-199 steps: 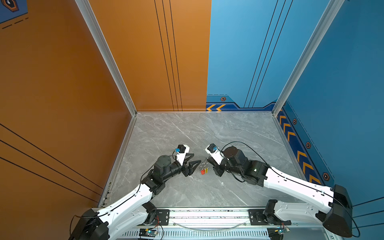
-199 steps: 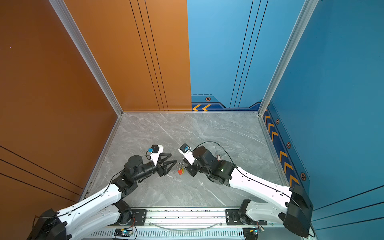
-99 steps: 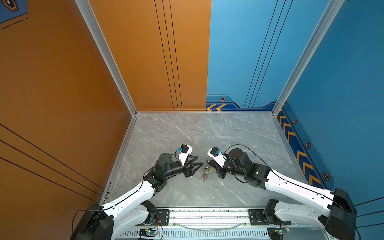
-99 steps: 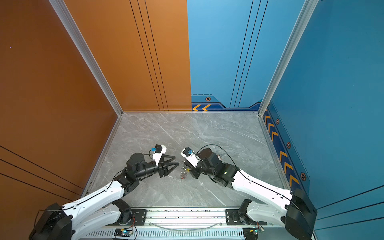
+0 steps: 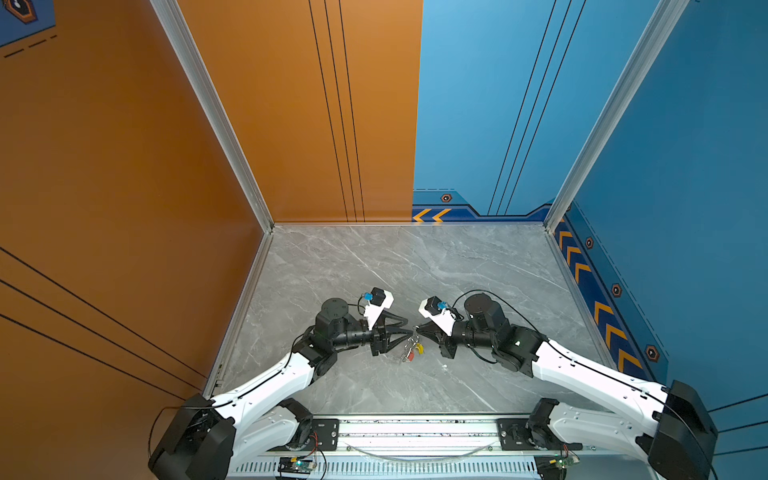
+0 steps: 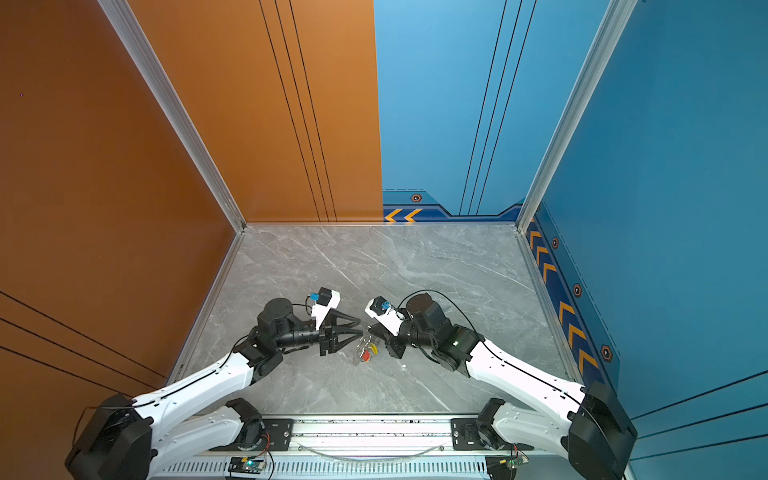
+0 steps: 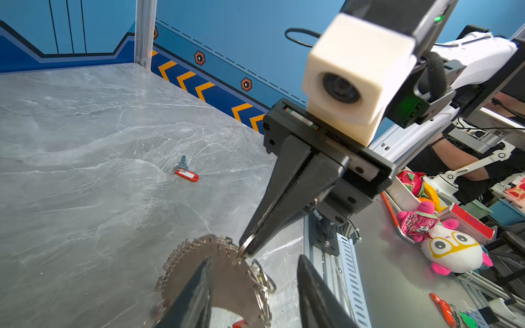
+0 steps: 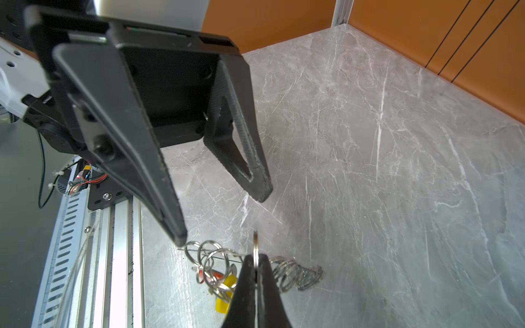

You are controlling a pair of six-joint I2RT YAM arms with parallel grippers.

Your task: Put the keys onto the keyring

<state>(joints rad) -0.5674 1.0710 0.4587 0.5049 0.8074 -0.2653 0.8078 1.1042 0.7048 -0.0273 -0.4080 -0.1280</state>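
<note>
My right gripper [image 8: 255, 259] is shut on one silver ring of the keyring [image 8: 256, 246], holding it on edge above the table. More rings fan out on both sides [image 8: 295, 274]. Keys with a yellow tag [image 8: 225, 294] and a red tag [image 8: 217, 275] hang from the rings under it; in both top views they show as a small bunch [image 5: 411, 352] [image 6: 366, 354]. My left gripper [image 8: 220, 218] [image 7: 254, 258] faces it, open, one finger on each side of the rings, touching nothing I can make out. Another key with a red tag [image 7: 186, 172] lies alone on the marble.
The grey marble table [image 5: 374, 266] is walled in orange on the left and the back's left half, and blue on the back's right half and the right. An aluminium rail [image 5: 415, 428] runs along its front edge. Beyond the rail, the left wrist view shows a plush toy [image 7: 451, 247] and clutter.
Both grippers have drawn closer together over the middle of the table. The left gripper's fingers have narrowed around the rings. The right gripper has stayed shut on its ring.
</note>
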